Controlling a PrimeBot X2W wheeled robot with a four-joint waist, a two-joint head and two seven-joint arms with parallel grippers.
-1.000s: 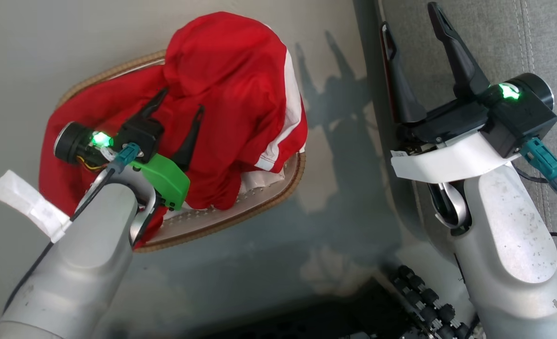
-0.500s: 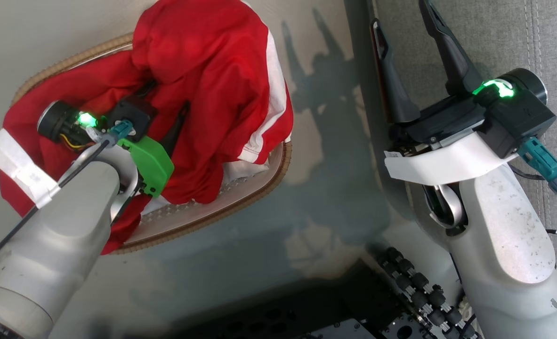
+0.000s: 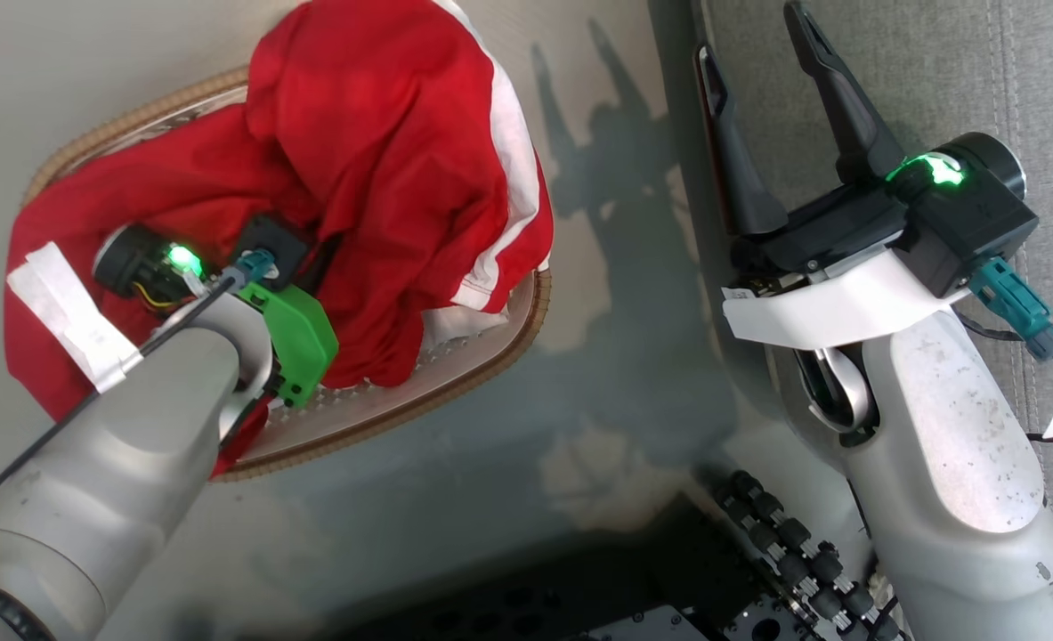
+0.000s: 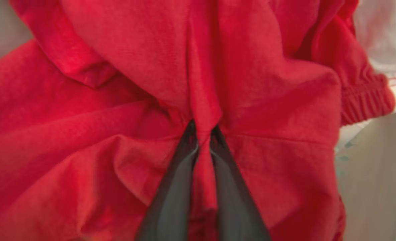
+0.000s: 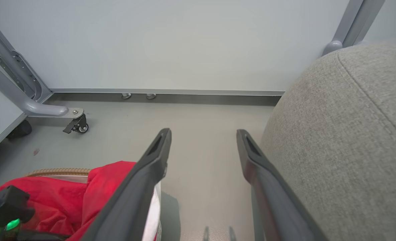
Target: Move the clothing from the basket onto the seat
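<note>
Here, from the robot's head camera, a bright red fabric garment with white stripes [image 3: 384,178] lies heaped in an oval white perforated plastic basket with a brown woven rim [image 3: 499,352]. The basket stands on a smooth grey floor [image 3: 579,427]. The garment fills the basket, rises in a tall fold above the rim at the far side, and spills over the rim on the robot's left. The left arm reaches down into the middle of the heap, with a bright green plastic piece [image 3: 299,338] on its wrist. From that arm's own wrist camera, the left gripper [image 4: 203,132] has its two dark fingers [image 4: 181,174] drawn together on a narrow ridge of the red cloth. The ridge is pinched between their tips, and wrinkles fan out from that point. A white panel of the garment shows at the upper right of that view. The right gripper [image 3: 750,34] hangs in the air well to the right of the basket, its long dark fingers spread wide with nothing between them. It is above the line where the floor meets a large grey woven-fabric upholstered sofa [image 3: 935,71]. In the right wrist view the sofa's rounded, stitched edge is just beside the right-hand finger. Bare floor and a pale grey wall panel [image 5: 184,43] lie beyond.
</note>
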